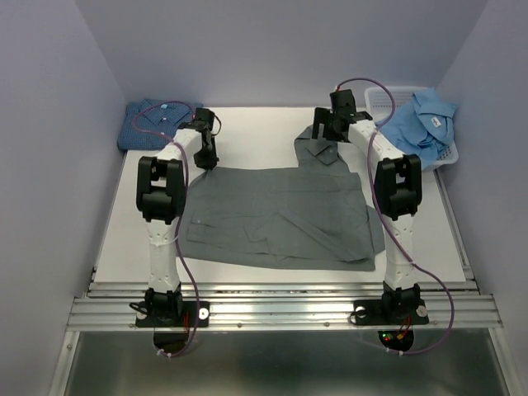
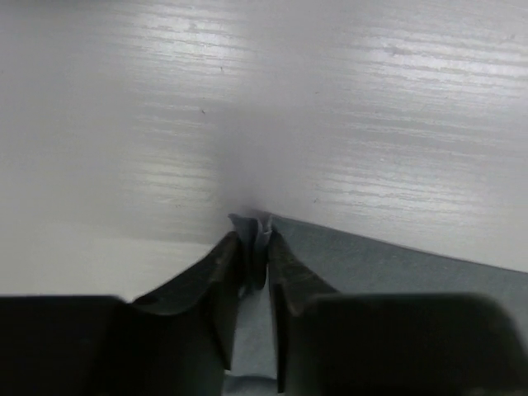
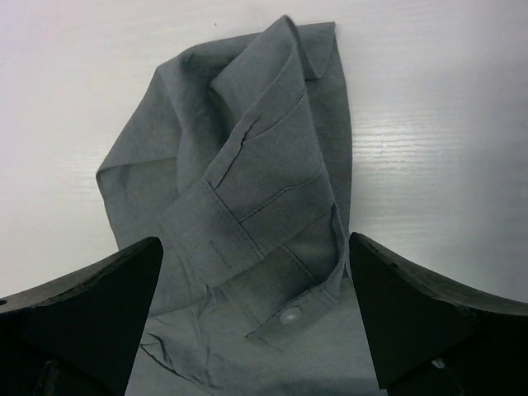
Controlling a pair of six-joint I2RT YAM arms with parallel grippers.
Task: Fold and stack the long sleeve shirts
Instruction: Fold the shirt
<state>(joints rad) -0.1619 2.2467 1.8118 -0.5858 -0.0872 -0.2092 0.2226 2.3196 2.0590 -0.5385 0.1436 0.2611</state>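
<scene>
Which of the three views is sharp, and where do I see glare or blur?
Top external: even light, violet tint. Left wrist: glare streaks on the table, the left gripper's fingers dark and blurred. Right wrist: the grey shirt's cuff is sharp.

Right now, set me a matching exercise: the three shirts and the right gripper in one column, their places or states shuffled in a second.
Column one:
1. grey shirt
2. dark blue shirt
3. light blue shirt
4. right gripper

Column two:
A. lying in the white basket, far right
B. folded, far left corner
C. spread out in the middle of the table
D. open, above a grey sleeve

Pairs: 1-C, 2-B, 3-A, 4-D
</scene>
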